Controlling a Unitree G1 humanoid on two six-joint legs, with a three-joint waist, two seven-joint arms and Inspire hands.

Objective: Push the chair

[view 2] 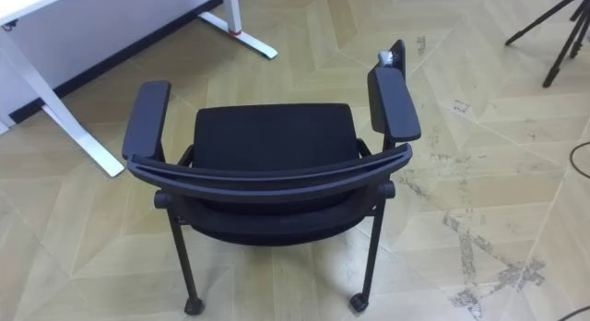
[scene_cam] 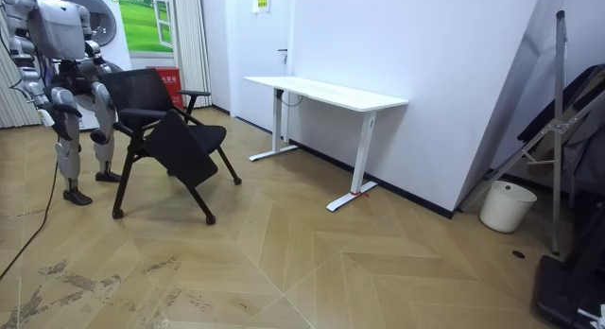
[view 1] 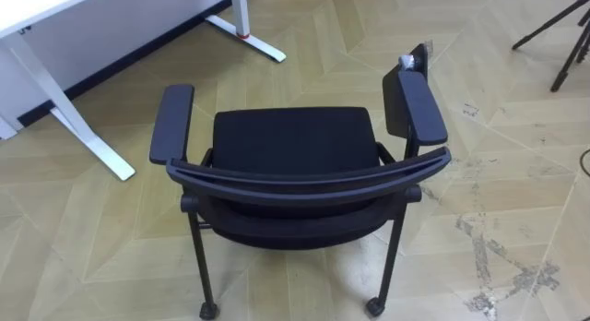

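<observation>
The black chair (view 1: 293, 146) stands on the herringbone wood floor (view 1: 516, 127), filling the middle of the eye views. Its curved backrest lies toward the bottom edge and its seat and two armrests reach toward the top. A white desk (view 1: 88, 5) sits at the upper left and dark tripod legs (view 1: 553, 26) at the upper right. In the room view the robot stands at the far left, just behind the chair's back. Its right hand (scene_cam: 64, 123) and left hand (scene_cam: 101, 104) are low near the backrest. Whether either is released or clenched cannot be told.
</observation>
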